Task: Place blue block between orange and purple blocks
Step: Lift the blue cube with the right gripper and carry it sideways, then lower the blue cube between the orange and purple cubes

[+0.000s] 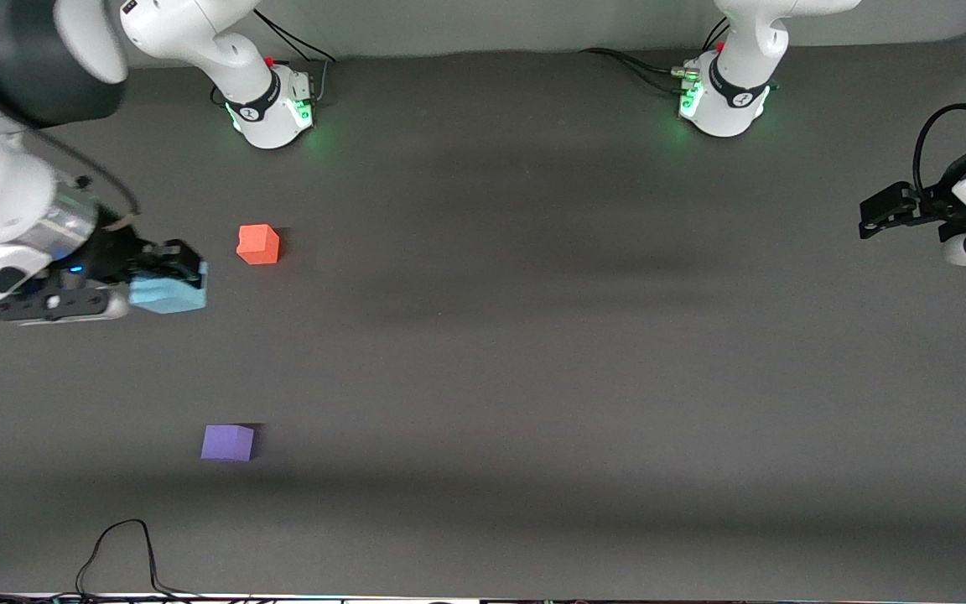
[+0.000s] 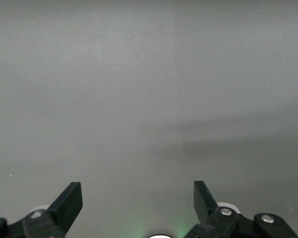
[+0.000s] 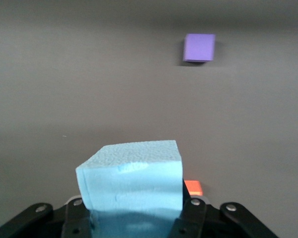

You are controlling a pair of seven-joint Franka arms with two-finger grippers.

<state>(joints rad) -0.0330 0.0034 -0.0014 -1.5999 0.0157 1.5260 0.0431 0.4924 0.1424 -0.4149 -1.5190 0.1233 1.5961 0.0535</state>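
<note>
From the front view, you are carrying the blue block (image 1: 168,294) in the right gripper (image 1: 166,270), whose jaws are clamped on it up in the air over the surface (image 1: 533,335) at the right arm's end. The orange block (image 1: 258,244) is sitting just beside the jaws toward the table's middle, and the purple block (image 1: 227,442) is lying well apart from them, nearer the front camera. The gap between those two is standing empty, so the pick looks done and the placing is still ahead of you. The left gripper (image 1: 879,214) is waiting at the other end of the table.

In the left wrist view, the left gripper (image 2: 138,198) is showing its jaws spread wide with nothing between them, only bare surface ahead.

In the right wrist view, the blue block (image 3: 131,191) is filling the space between the jaws of the right gripper (image 3: 134,218), gripped on two sides. The purple block (image 3: 199,47) is lying well ahead of the jaws, and a sliver of the orange block (image 3: 193,187) is peeking out right next to the held cube. You are, by my judgement, roughly halfway: transport and release remain.
</note>
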